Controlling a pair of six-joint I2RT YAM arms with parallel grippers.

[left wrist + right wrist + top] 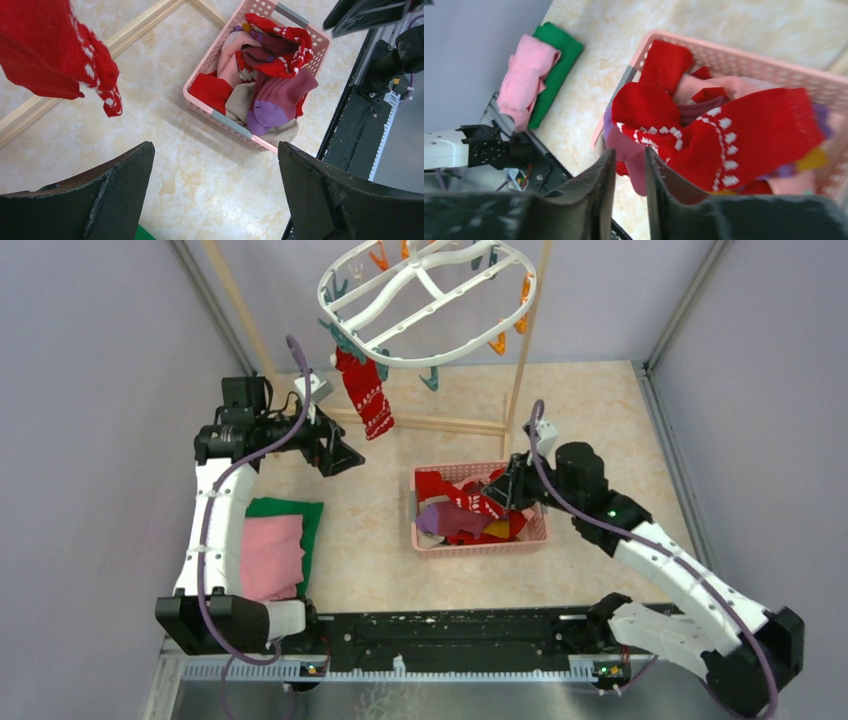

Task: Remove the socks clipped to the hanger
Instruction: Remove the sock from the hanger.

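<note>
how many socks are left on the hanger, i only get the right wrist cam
Observer: One that I can see: a red sock with a white pattern, clipped at the left edge of the hanger.
Operator: where's the left arm then
Observer: The left gripper is open. It sits just left of that sock's lower end and is not touching it.
Operator: anything clipped on my side
Observer: No, the orange clips on the hanger's right rim hang empty.
</note>
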